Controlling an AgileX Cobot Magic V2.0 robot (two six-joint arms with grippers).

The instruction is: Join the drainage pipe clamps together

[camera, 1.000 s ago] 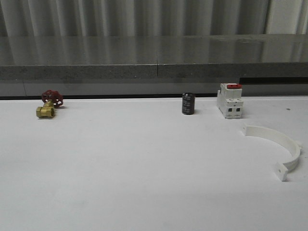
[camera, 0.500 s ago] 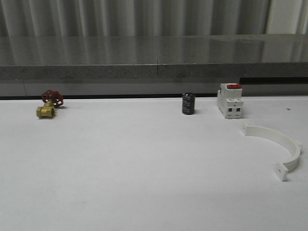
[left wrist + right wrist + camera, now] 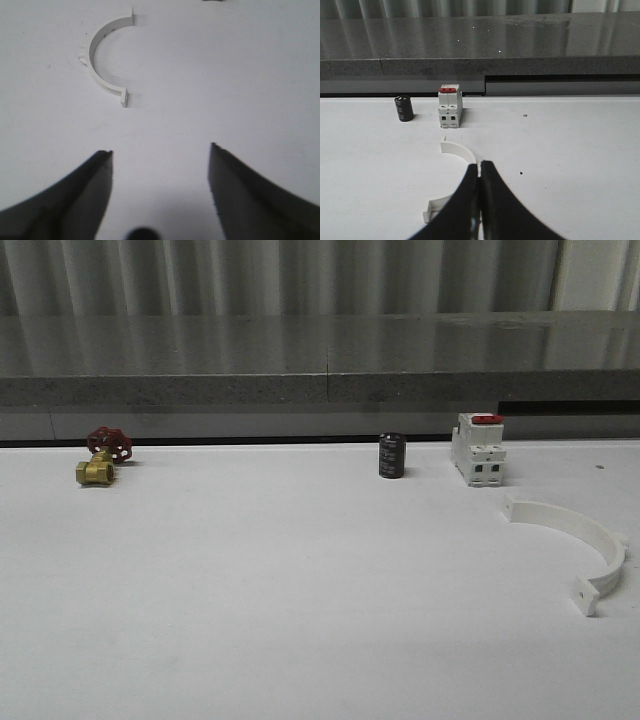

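Nothing on the table has shifted between the earlier front pictures and the present one, as far as we can detect: the clamp half (image 3: 580, 545) on the right side of the table (image 3: 300, 620) lies where it lay, as do the white switch with the red top (image 3: 478, 448), the black cylinder (image 3: 391, 455) and the brass valve with the red handwheel (image 3: 101, 457) far to the left. We note a second clamp half (image 3: 104, 65) in the left wrist view, lying flat with its open side turned sideways to the left gripper (image 3: 160, 155), whose claw is spread wide and empty, well short of the piece. We record the right gripper (image 3: 480, 172) with its fingers pressed together and holding nothing, held back short of the right-hand half (image 3: 459, 150). In our judgement no joining has begun; both halves rest apart and ungrasped. Risks we identify: the right claw, if advanced closed, would strike or push the thin arc rather than straddle it, possibly sliding it into the switch. White plastic on a white surface offers poor contrast, so a misjudged approach is likely. Thin curved walls may twist or flip when pinched off-centre. Finally, the holed end tabs must meet squarely; any rotation of either half would leave them misaligned.
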